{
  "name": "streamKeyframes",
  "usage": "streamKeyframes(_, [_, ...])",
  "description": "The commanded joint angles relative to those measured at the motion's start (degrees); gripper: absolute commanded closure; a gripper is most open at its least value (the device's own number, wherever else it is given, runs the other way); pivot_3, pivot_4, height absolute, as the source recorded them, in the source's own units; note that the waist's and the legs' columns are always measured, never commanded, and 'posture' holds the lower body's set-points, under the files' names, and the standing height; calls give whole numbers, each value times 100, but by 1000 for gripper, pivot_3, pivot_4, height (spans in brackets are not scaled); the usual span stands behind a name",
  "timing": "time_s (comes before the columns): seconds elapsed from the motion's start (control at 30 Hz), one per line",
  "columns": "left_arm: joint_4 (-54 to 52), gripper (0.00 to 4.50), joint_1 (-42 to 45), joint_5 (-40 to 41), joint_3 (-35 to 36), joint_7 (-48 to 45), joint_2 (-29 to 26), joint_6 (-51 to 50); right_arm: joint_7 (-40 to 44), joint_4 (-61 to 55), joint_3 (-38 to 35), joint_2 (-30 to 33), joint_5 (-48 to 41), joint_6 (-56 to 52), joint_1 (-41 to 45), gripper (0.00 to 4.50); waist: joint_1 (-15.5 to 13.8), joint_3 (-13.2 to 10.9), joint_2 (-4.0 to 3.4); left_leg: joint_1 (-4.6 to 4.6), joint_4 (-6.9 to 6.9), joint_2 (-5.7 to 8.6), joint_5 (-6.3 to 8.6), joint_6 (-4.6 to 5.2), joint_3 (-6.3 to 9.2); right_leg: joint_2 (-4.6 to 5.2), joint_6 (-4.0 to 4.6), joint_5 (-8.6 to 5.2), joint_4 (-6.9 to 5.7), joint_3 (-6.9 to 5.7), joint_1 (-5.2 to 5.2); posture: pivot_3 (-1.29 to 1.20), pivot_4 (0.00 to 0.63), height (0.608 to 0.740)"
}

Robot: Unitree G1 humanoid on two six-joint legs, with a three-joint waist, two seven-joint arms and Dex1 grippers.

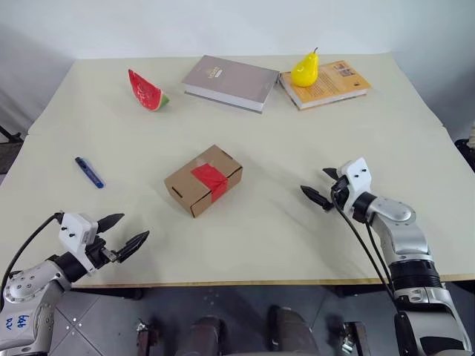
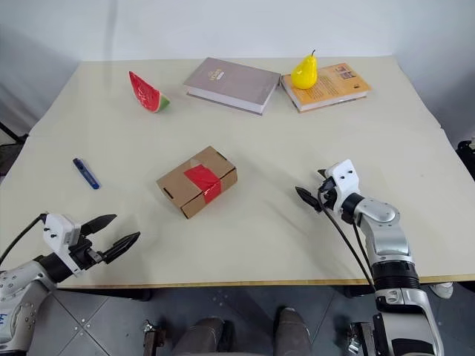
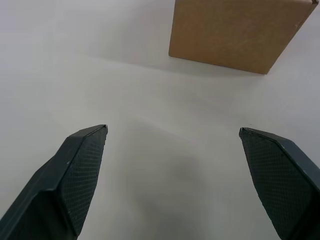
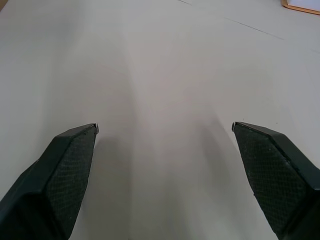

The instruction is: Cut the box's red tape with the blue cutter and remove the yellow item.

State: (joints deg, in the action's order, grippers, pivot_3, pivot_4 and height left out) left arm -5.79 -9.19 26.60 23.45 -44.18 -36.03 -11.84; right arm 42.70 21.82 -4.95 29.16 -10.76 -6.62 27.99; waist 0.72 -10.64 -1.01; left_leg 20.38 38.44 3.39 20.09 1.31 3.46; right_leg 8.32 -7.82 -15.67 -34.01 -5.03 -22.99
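The small brown box [image 1: 202, 179] lies shut in the middle of the table, with the red tape [image 1: 210, 179] across its top and front edge. The blue cutter [image 1: 88, 172] lies flat on the table to the box's left. My left gripper [image 1: 128, 231] hovers open and empty near the table's front left edge, pointing toward the box [image 3: 235, 32]. My right gripper [image 1: 320, 186] is open and empty over the table to the right of the box. The yellow item is hidden.
At the back stand a watermelon slice [image 1: 146, 91], a grey book [image 1: 231, 82], and a yellow pear [image 1: 305, 70] on an orange book [image 1: 334, 81]. The table's front edge [image 1: 245, 281] runs just below the left gripper.
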Motion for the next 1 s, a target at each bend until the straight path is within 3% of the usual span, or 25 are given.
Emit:
streamKeyframes(0.03, [57,18,6,-106,-2,-33,-11,180,5,-65,-108,79,-66,28,34,0,-3,0,0,0,-1,0,0,0,-3,0,0,0,0,3,-2,0,150,740])
streamKeyframes(0.27, [53,18,168,-250,-11,637,-34,-518,-346,-269,-32,28,42,-559,66,0,-43,1,2,0,-1,-5,0,0,-39,-6,-3,1,-14,7,-27,0,150,740])
streamKeyframes(0.43, [199,18,401,-269,-84,292,-2,65,-333,-606,81,-32,38,-570,83,0,-50,2,3,-1,2,-9,0,1,-75,-10,-4,2,-25,27,-47,0,150,740])
streamKeyframes(0.53, [264,638,640,-304,-102,448,50,78,-424,-727,157,-24,94,-773,163,635,-49,2,3,-2,3,-10,0,0,-83,-13,-4,2,-33,39,-53,0,150,740])
streamKeyframes(0.77, [494,2899,1085,-425,-260,626,133,88,-575,-222,345,-365,175,-871,856,3134,2,2,4,-2,12,-14,1,-1,-98,-19,-4,2,-54,51,-68,0,150,740])
streamKeyframes(0.87, [692,3899,1389,-555,-493,750,310,149,-746,511,586,-802,399,-544,1461,4265,39,2,3,-2,16,-15,1,-2,-97,-21,-4,2,-63,51,-69,0,150,740])
streamKeyframes(0.93, [851,4480,1600,-647,-575,855,373,142,-694,670,746,-960,500,-613,1699,4500,85,1,4,0,25,-15,1,-3,-98,-22,-4,2,-69,52,-70,0,150,740])
streamKeyframes(1.0, [1003,4480,1768,-690,-551,904,358,182,-392,365,985,-853,568,-979,1684,4500,80,2,5,1,31,-14,1,-3,-92,-21,-4,2,-81,52,-74,0,150,740])
